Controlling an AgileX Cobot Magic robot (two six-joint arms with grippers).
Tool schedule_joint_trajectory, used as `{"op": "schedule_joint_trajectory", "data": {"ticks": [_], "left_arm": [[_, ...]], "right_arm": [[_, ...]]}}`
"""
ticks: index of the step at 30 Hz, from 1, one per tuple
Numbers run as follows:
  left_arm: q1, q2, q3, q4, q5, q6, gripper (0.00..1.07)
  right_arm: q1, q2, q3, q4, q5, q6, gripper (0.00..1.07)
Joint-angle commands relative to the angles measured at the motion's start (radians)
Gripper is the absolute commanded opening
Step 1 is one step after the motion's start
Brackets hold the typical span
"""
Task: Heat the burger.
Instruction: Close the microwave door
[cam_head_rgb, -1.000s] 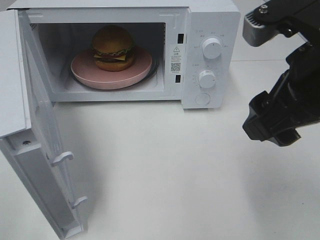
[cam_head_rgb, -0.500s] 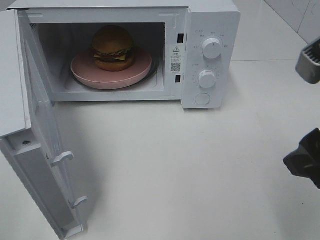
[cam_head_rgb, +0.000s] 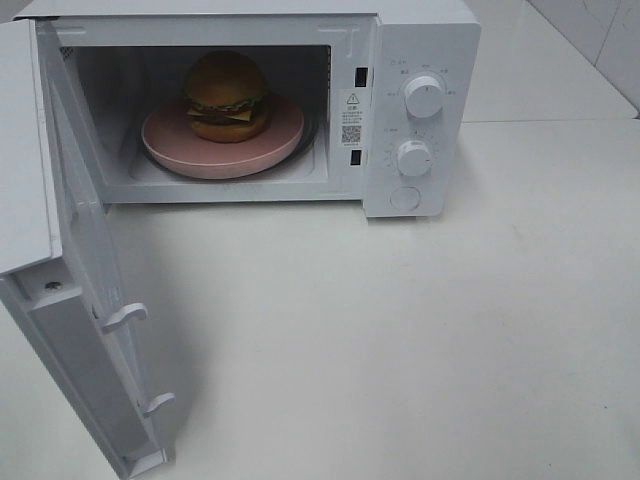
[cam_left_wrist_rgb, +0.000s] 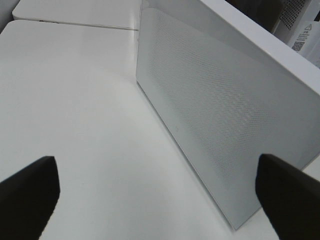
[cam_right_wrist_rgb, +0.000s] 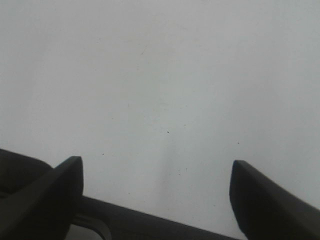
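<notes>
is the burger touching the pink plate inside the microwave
Touching. The exterior high view shows the burger sitting directly on the pink plate, no gap beneath it.

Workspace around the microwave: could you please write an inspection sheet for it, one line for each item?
Surface: white table, no spills seen.
Job's things: burger sits on the pink plate inside the microwave; door wide open; two knobs on the front panel.
Clutter: nothing seen.
Grippers: left gripper open, empty, facing the door; right gripper open, empty, above bare table. Neither shows in the high view.
Cables: nothing seen.
Surroundings: tiled wall at the far right.
</notes>
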Motion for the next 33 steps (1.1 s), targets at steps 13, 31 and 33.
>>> {"op": "schedule_joint_trajectory", "data": {"ticks": [13,31,33], "left_arm": [[0.004,-0.018,0.004,-0.002,0.002,0.002,1.0],[0.004,-0.018,0.004,-0.002,0.002,0.002,1.0],[0.004,-0.018,0.004,-0.005,0.002,0.003,1.0]], "right_arm": [[-0.264,-0.342,0.052,0.038,0.018,-0.067,0.76],[-0.42,-0.677,0.054,0.066,0.016,-0.085,0.76],[-0.429,-0.675,0.053,0.069,0.016,-0.087,0.76]]}}
